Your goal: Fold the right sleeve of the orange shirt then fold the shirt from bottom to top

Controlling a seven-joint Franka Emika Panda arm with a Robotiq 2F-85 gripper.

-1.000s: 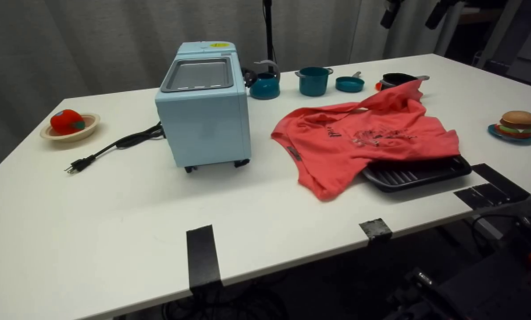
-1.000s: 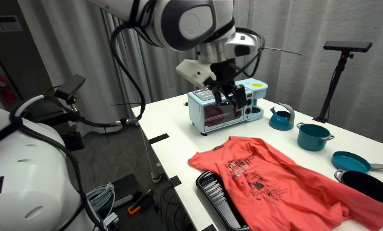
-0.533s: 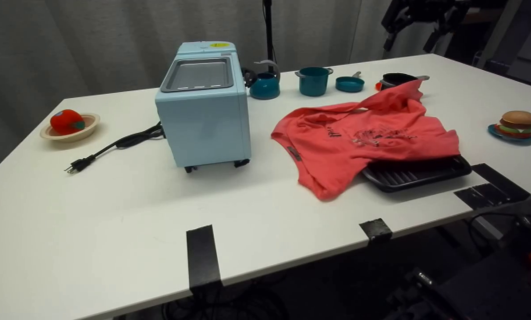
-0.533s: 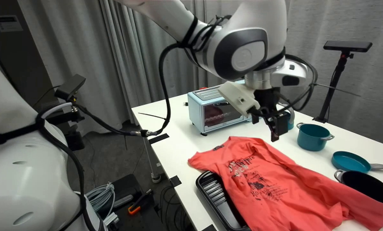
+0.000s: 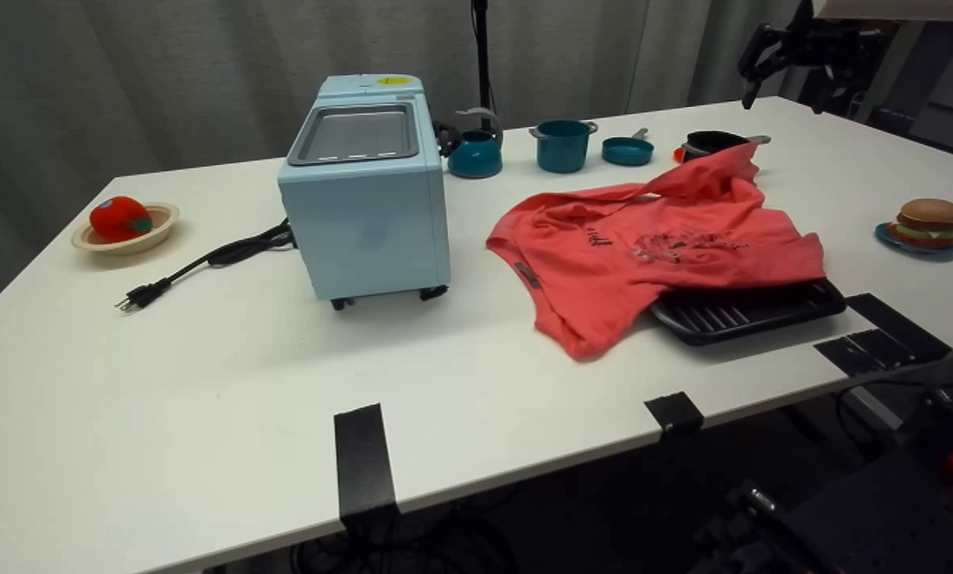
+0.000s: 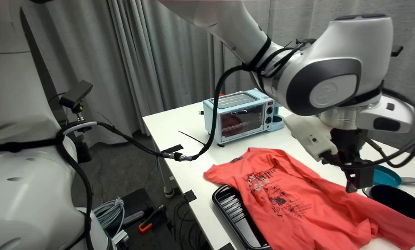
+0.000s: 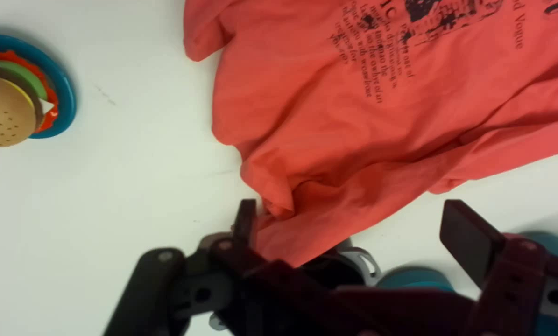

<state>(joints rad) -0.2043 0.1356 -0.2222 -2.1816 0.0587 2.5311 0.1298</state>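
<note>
The orange-red shirt (image 5: 651,247) lies print side up, partly over a black ridged tray (image 5: 751,312). It shows in the other exterior view (image 6: 280,194) and the wrist view (image 7: 353,116). One long sleeve (image 6: 377,211) lies along the side near the pots, its end resting over the black pot (image 6: 396,201). The opposite sleeve is not clearly visible as a separate shape. My gripper (image 7: 349,207) is open and empty, fingers wide apart, above the sleeve's end and the black pot. It also shows in both exterior views (image 5: 783,104) (image 6: 360,178), above the table.
A light blue toaster oven (image 5: 368,215) stands beyond the collar. A teal kettle (image 5: 476,155), teal pot (image 5: 564,147) and teal pan (image 5: 628,151) line the back. A toy burger on a plate (image 5: 923,226) and a bowl with a tomato (image 5: 137,239) stand apart.
My gripper has moved away from the toaster oven, past the teal pot, and down to above the sleeve end near the black pot. The shirt has not moved.
</note>
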